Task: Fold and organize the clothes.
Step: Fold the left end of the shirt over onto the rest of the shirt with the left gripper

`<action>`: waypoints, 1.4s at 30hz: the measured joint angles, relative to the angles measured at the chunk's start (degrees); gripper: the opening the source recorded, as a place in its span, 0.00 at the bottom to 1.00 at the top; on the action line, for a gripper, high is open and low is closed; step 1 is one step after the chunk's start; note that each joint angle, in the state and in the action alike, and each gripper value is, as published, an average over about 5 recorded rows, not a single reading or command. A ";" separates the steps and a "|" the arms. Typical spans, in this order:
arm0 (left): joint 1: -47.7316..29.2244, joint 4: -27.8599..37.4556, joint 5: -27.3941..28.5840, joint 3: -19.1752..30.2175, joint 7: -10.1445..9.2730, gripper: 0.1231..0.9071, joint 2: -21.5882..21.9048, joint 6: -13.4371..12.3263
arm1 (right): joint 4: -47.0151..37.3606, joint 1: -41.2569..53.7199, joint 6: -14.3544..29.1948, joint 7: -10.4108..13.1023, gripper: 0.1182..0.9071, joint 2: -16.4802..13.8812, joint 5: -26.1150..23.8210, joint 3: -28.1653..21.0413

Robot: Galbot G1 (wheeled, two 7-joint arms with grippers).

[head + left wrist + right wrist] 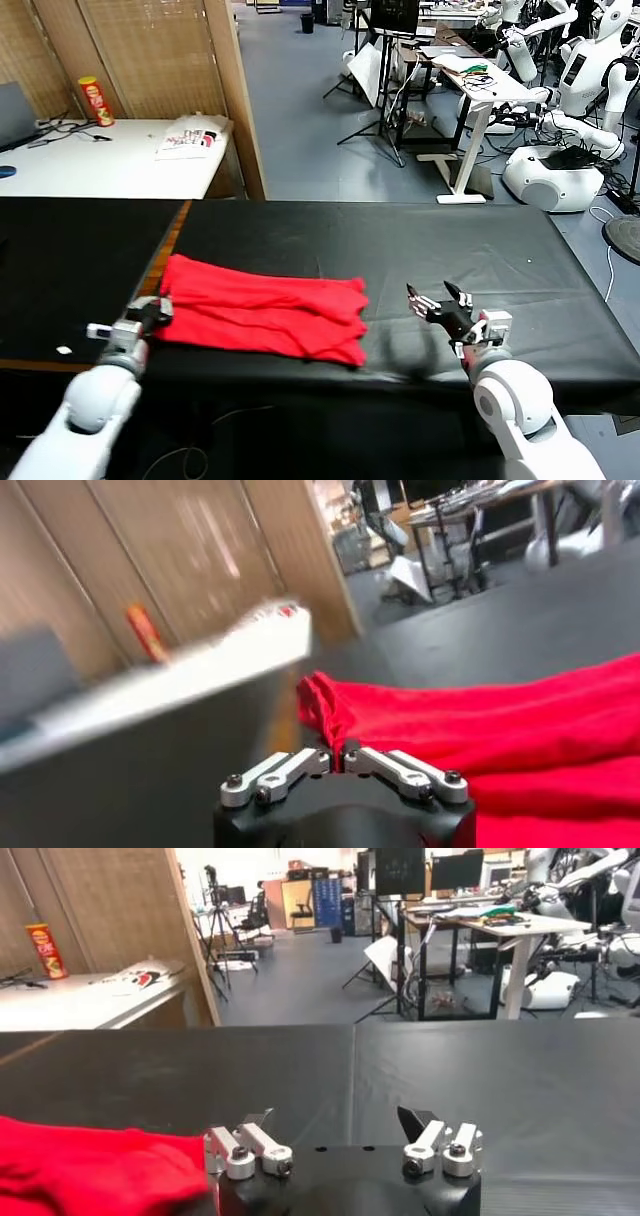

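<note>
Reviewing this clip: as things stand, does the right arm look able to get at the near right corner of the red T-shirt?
Probably yes: the right tool stands open beside the red T-shirt, with only bare black table between them.

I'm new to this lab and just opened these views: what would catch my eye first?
The bright red T-shirt, folded into a long band on the black table, stands out at once. The left gripper is shut on its left end, while the right gripper waits open above bare table to the shirt's right.
</note>
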 joint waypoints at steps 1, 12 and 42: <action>0.27 -1.04 -0.25 0.51 -0.64 0.03 -0.28 0.88 | 0.05 -0.15 0.00 0.00 0.86 0.02 -0.15 0.04; -2.04 -13.71 -11.56 13.17 -7.87 0.03 -12.35 8.73 | 0.97 -2.24 0.15 -0.15 0.86 1.55 -2.50 1.11; -6.35 -5.64 -15.02 20.30 -9.19 0.36 -30.94 5.90 | -0.82 -1.64 0.18 -2.12 0.86 3.26 -5.49 -1.48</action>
